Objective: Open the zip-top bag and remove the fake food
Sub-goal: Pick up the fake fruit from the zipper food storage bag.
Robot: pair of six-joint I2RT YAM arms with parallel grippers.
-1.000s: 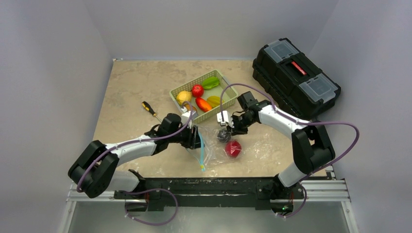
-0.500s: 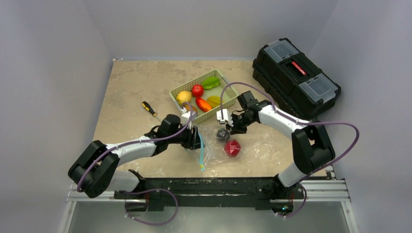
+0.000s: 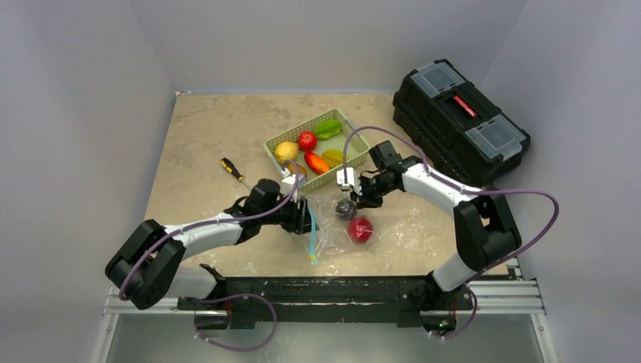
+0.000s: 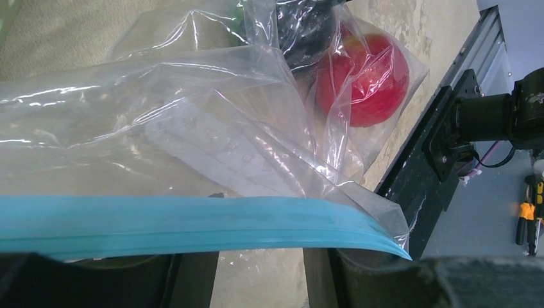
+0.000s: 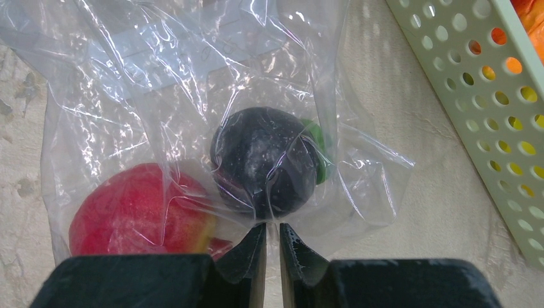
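The zip-top bag (image 3: 330,227) lies crumpled on the table between the arms, its light-blue zipper strip (image 3: 311,240) toward the left arm. Two pieces of fake food are inside: a red apple (image 3: 360,229) and a dark purple fruit (image 3: 346,209). In the left wrist view the zipper strip (image 4: 192,221) runs across my left gripper (image 4: 260,253), hiding the fingertips; the jaws stand apart with table showing between them. My right gripper (image 5: 272,228) pinches a fold of bag film just to the right of the dark fruit (image 5: 266,160), with the apple (image 5: 138,208) in front of it.
A green basket (image 3: 298,126) behind the bag holds several more plastic fruits and vegetables. A yellow-and-black screwdriver (image 3: 234,172) lies to its left. A black toolbox (image 3: 459,121) stands at the back right. The black mounting rail (image 4: 442,141) runs along the near table edge.
My right gripper has shifted slightly left and back with the bag film, and the apple and dark fruit crept that way too. The left arm has barely moved.
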